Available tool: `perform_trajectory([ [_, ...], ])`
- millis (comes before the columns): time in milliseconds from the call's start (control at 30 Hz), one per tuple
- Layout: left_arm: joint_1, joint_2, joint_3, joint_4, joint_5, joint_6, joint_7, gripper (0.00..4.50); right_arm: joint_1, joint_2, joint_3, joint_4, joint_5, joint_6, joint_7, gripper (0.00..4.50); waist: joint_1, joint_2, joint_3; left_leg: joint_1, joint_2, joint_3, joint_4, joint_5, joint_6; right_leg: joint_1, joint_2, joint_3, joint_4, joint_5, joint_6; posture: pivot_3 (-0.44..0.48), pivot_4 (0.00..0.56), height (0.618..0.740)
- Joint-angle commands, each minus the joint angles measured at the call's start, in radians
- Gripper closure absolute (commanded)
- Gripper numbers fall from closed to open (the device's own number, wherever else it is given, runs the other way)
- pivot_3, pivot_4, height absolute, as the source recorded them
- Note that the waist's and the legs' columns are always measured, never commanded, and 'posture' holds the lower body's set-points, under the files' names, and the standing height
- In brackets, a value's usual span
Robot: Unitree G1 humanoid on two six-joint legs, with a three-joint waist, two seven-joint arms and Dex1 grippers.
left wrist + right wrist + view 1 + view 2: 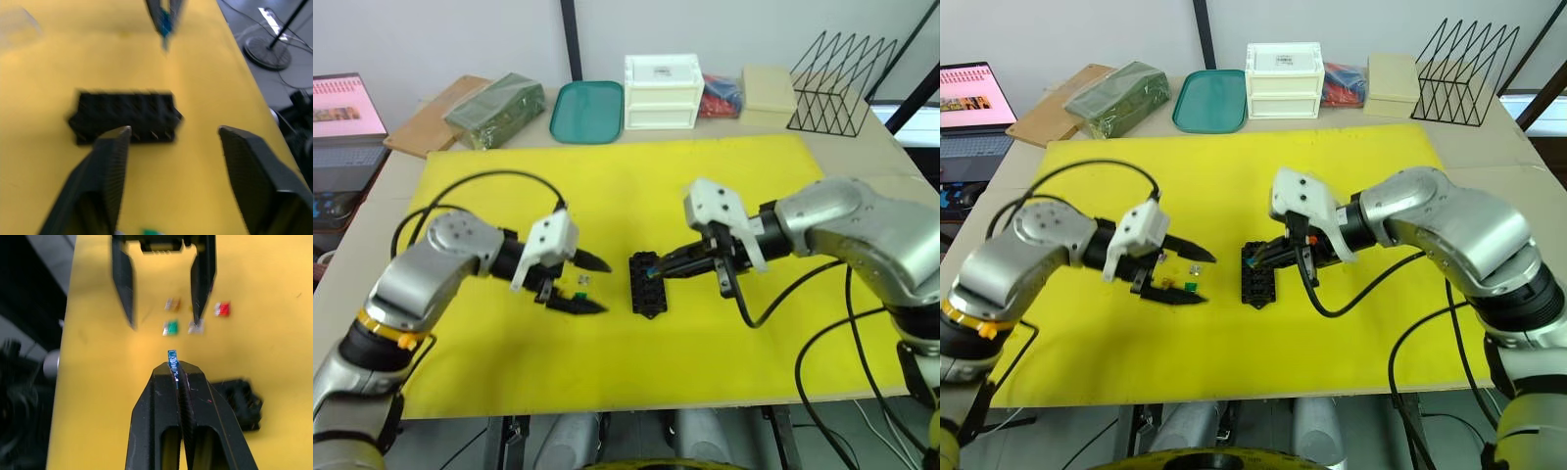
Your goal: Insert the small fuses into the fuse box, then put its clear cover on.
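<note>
While my right gripper pinches a tiny blue fuse between its ribbed black fingertips, the tip of that fuse pokes out past them, a thin translucent sliver. I hold it high above the fuse box, a small black plastic block with a row of slots and little tabs at its edges, lying flat on the matte yellow mat. The blue fuse hangs over the far end of the box; it does not touch a slot.

On the other side of the fuse box, my left gripper stands wide open, its two pointed, textured fingers spread apart with nothing between them. Near those fingertips lie the loose fuses, well clear of the box: a green one, a red one, a tan one and a greyish clear one, each a flat little rectangle of glossy plastic resting on the mat.
</note>
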Motion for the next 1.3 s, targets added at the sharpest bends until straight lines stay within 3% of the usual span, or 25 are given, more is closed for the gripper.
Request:
perform_trajectory([
  [33, 0.060, 0.011, 0.014, -0.067, 0.034, -0.090, 0.013, 0.02, 0.036, -0.002, 0.021, -0.042, -0.075, -0.118, 0.044, 4.50, 0.003, 0.000, 0.000, 0.000, 0.000, 0.000, 0.000, 0.000, 0.000, 0.000, 0.000, 0.000, 0.000, 0.000, 0.000, 0.000, 0.150, 0.740],
  [200, 0.135, -0.068, -0.003, -0.064, 0.120, -0.201, 0.131, 0.02, 0.122, 0.031, 0.069, -0.060, -0.169, -0.239, 0.053, 4.50, 0.012, 0.000, 0.000, 0.000, 0.000, 0.000, 0.001, 0.000, 0.000, 0.002, 0.000, 0.000, -0.001, 0.001, 0.000, 0.000, 0.150, 0.740],
  [433, 0.117, -0.152, -0.027, 0.003, 0.210, -0.291, 0.206, 0.02, 0.153, 0.051, 0.080, -0.032, -0.247, -0.308, 0.066, 4.50, 0.023, 0.000, 0.000, 0.001, 0.000, 0.000, 0.001, 0.000, 0.000, 0.001, 0.000, 0.000, -0.001, 0.001, 0.000, 0.000, 0.150, 0.740],
  [1300, 0.073, -0.184, -0.059, 0.049, 0.246, -0.298, 0.195, 0.02, 0.196, 0.035, 0.016, -0.013, -0.280, -0.295, 0.098, 4.50, 0.025, 0.000, 0.000, 0.001, 0.000, 0.000, 0.001, 0.000, 0.000, 0.002, 0.000, 0.000, -0.001, 0.001, 0.000, 0.000, 0.150, 0.740],
])
